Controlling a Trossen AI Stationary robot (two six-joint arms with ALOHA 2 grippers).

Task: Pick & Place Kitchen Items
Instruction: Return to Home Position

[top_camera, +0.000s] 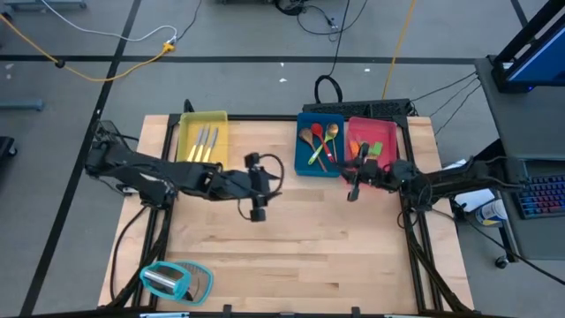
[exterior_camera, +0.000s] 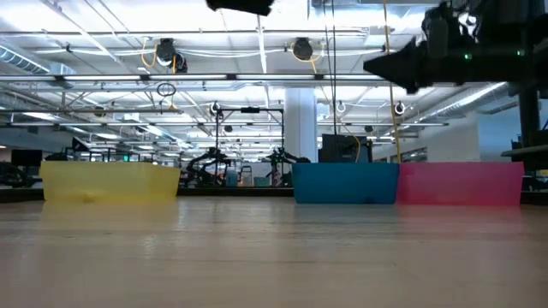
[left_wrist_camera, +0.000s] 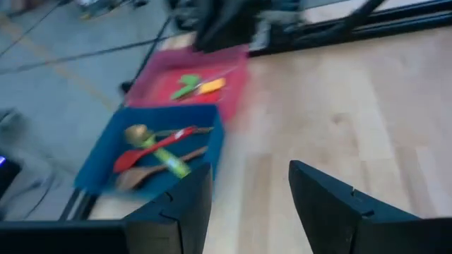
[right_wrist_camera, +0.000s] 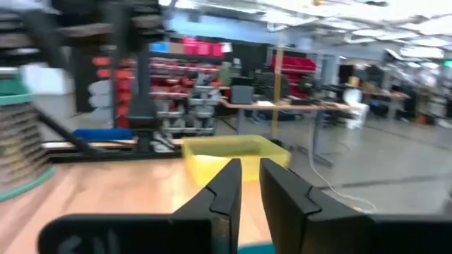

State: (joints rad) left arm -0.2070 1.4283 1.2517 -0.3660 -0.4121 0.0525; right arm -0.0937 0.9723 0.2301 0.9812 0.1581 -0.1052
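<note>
Both tools are empty: right tool (top_camera: 353,188), nearly clenched, hangs just beside the pink tray (top_camera: 387,132), apparently nearer than the released left tool (top_camera: 258,210).

left arm: dark, nearly black links joined by rounded joint housings; black cables loop loosely along it, one curling in a ring by the front of the left gripper (top_camera: 257,212).
left fingers (left_wrist_camera: 176,215): two dark matte, angular, blocky plates with bevelled edges, each carrying a small stepped notch near its tip.
right arm: the same dark, segmented build, with thin black cables trailing back from the wrist behind the right gripper (top_camera: 353,192).
right fingers (right_wrist_camera: 226,190): dark, wedge-shaped, tapering to narrow tips, mounted on a broad dark body behind them.
markings: faint pale lettering on that body, unreadable.
</note>
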